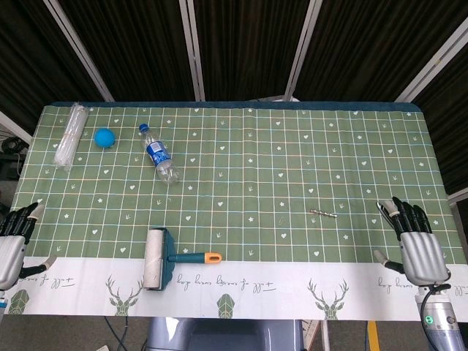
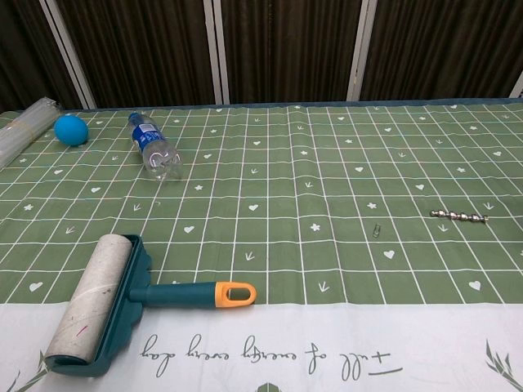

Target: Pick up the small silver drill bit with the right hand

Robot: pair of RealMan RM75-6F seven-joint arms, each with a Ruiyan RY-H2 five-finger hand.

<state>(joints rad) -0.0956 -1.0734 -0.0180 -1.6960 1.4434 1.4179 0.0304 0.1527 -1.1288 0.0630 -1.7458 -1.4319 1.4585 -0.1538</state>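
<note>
The small silver drill bit [image 1: 322, 213] lies flat on the green checked cloth, right of centre; the chest view shows the drill bit [image 2: 458, 216] near its right edge. My right hand [image 1: 415, 238] hovers at the table's front right corner, fingers spread and holding nothing, a hand's width to the right of the bit. At the front left edge my left hand [image 1: 14, 240] is also open and empty. Neither hand appears in the chest view.
A lint roller [image 1: 162, 257] with an orange-tipped handle lies at the front left. A plastic bottle [image 1: 159, 154], a blue ball [image 1: 104, 137] and a clear wrapped bundle [image 1: 71, 136] sit at the back left. A tiny paper clip [image 2: 376, 230] lies left of the bit.
</note>
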